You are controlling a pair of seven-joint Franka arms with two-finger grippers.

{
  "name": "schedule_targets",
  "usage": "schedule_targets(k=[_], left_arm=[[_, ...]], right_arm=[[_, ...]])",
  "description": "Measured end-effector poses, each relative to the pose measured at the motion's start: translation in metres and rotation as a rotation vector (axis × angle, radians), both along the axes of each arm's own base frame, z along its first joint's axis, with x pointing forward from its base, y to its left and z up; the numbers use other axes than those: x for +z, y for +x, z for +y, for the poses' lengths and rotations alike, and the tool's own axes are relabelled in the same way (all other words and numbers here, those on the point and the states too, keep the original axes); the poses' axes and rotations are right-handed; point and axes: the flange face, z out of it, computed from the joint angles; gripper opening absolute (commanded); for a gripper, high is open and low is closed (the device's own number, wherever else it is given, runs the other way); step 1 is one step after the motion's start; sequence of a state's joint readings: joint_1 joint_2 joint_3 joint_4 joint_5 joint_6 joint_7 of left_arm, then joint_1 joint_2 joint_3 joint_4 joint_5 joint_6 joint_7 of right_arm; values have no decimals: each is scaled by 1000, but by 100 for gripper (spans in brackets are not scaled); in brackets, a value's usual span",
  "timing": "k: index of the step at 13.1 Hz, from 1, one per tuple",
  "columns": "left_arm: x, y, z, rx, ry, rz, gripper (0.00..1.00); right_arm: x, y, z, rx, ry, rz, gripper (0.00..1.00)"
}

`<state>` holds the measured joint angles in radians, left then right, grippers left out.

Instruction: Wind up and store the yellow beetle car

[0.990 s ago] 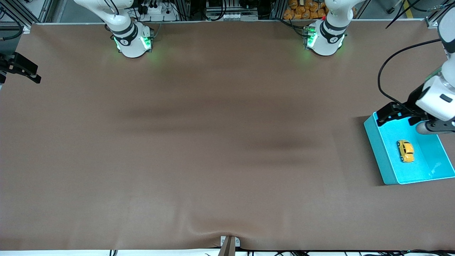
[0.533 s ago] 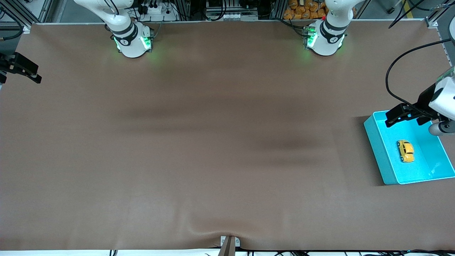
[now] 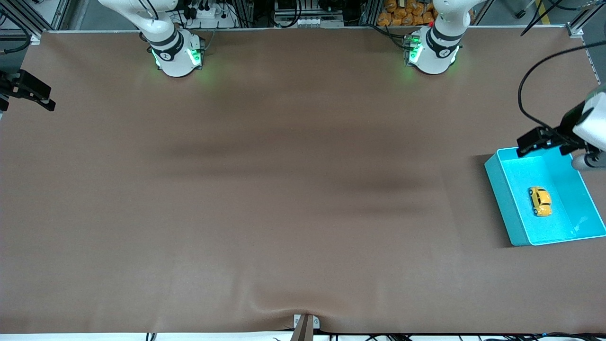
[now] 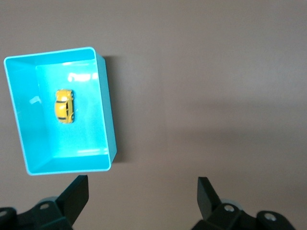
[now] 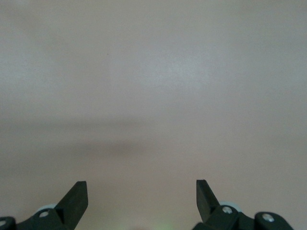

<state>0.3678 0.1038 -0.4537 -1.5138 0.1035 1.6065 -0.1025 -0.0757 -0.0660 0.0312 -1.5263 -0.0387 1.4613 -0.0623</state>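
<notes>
- The yellow beetle car (image 3: 540,201) sits on its wheels on the floor of the turquoise bin (image 3: 503,199), roughly mid-bin, clear of all four walls.
- In the front view the bin is out at about 3 o'clock on the table (image 3: 265,199), at the left arm's end, and the car's long axis runs roughly 12 to 6 o'clock.
- Left hand (image 3: 534,142) hangs in the air just beyond the bin's edge farthest from the front camera, holding nothing.
- The left wrist view shows it plainly: left hand (image 4: 142,192) with fingers (image 4: 76,195) spread wide apart, only bare brown table between them.
- In that same wrist picture the bin's edge comes right up to the left fingertip, but the car (image 4: 64,106) inside it lies well clear of the fingers.
- Right hand (image 3: 28,88) is parked at about 9 o'clock in the front view, at the right arm's end of the table, that arm waiting.
- Right wrist view: right hand (image 5: 142,191) with fingers (image 5: 76,196) wide apart too, nothing held, plain table beneath.
</notes>
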Motion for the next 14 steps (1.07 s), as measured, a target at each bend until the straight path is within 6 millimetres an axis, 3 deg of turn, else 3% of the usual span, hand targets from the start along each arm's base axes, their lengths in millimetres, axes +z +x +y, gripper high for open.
schedule_targets(k=[3,6,14], left_arm=[[21,-20,-15,-36,27,15,100],[37,-35,-12,-90,-7,28,100],[44,-43,-28,-128,-44,59,100]], right_arm=[[0,0,0,1,0,0,100],[0,0,1,1,0,0,100],[0,0,1,1,1,0,100]])
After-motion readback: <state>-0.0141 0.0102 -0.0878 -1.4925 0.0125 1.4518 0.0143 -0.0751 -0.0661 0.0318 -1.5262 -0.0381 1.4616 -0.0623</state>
